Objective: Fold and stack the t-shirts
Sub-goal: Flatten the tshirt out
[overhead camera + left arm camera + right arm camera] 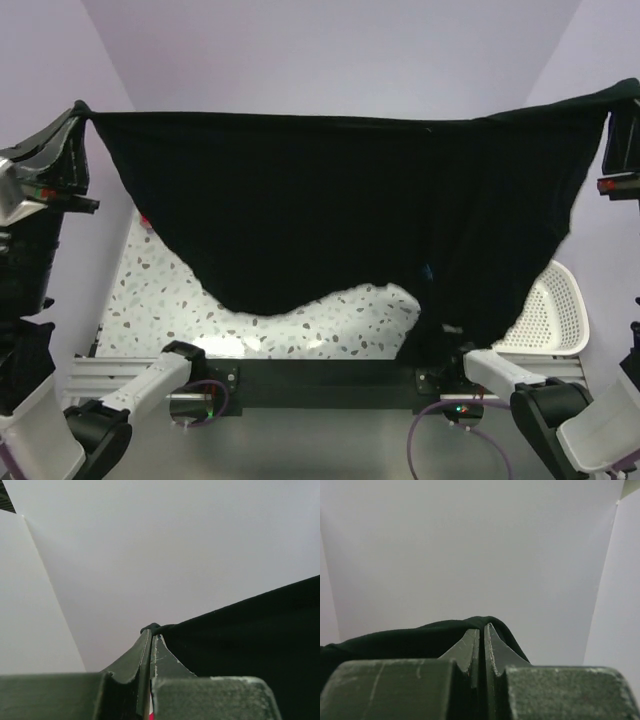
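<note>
Dark green jaws pinched together on black t-shirt [405,641] (cloth humped over their tips), pale wall [470,545] behind

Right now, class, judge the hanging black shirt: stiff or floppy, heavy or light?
Probably floppy: the black shirt drapes down from a nearly straight top edge between the left gripper and right gripper. Likely light: two corner pinches carry it.

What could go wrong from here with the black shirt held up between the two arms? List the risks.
1. The left gripper and right gripper each pinch only a small bunch of the black shirt at its edge; a tug could pull it free.
2. Its right side hangs low over the right arm's base, beside the basket, and might snag.
3. It hangs unevenly, so it may land bunched.
</note>
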Controlling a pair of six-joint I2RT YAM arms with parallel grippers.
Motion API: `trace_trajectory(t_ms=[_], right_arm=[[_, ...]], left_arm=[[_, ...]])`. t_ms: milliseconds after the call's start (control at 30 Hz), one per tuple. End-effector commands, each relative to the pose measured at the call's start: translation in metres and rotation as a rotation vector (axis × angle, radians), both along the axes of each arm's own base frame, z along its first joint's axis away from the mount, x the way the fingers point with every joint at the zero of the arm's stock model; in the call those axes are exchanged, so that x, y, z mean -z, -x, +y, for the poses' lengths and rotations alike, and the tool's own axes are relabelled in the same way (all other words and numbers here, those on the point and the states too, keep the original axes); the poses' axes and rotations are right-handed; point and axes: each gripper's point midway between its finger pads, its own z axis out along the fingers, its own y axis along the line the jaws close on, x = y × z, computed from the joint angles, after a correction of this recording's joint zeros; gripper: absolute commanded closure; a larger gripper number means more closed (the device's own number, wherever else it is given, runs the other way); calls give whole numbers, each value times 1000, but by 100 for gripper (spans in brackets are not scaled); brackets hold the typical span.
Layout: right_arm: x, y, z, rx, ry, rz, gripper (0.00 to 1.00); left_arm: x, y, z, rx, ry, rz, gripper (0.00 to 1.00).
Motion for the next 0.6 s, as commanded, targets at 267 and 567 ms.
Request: trace_trajectory(t_ms=[267,567], right_arm=[[96,-198,11,83,35,318,100],[260,-440,21,191,74,635,100]], left_arm=[[159,-196,-20,-184,-99,481,100],[348,-403,-1,-345,-47,877,51]])
